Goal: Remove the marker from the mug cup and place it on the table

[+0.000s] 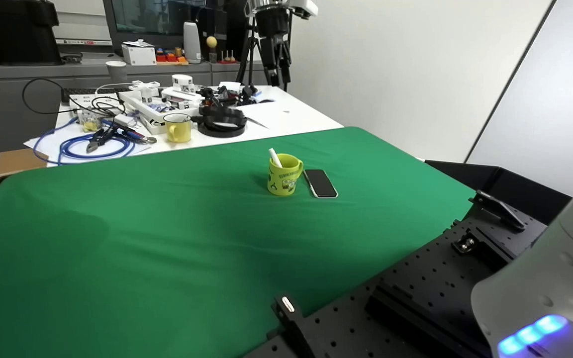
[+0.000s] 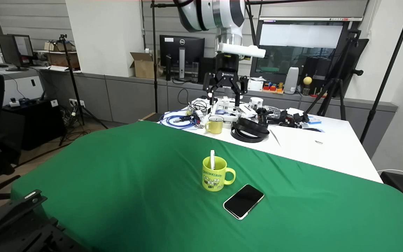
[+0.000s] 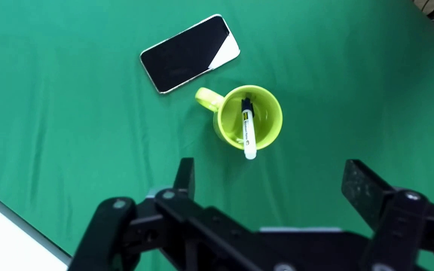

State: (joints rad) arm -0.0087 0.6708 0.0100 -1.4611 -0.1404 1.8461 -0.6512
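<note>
The marker [image 3: 249, 131] has a white body and a dark blue-black cap. It leans in the yellow-green mug cup [image 3: 268, 116], cap down inside, its white end over the rim; this end shows in both exterior views [image 1: 275, 157] [image 2: 212, 159]. The mug stands upright on the green-draped table [image 3: 70, 131], also seen in both exterior views [image 1: 282, 181] [image 2: 213, 178]. My gripper [image 3: 269, 165] is open and empty, its fingers wide apart. It hangs well above the table, apart from mug and marker, and shows in both exterior views [image 1: 280, 79] [image 2: 224, 99].
A black phone [image 3: 183, 52] lies flat near the mug's handle [image 3: 207, 98]. A white table [image 1: 291, 117] behind holds cables, a pale yellow mug [image 1: 178, 130] and black rolled bands [image 1: 221, 122]. A black perforated mounting plate [image 1: 391, 298] borders the green table.
</note>
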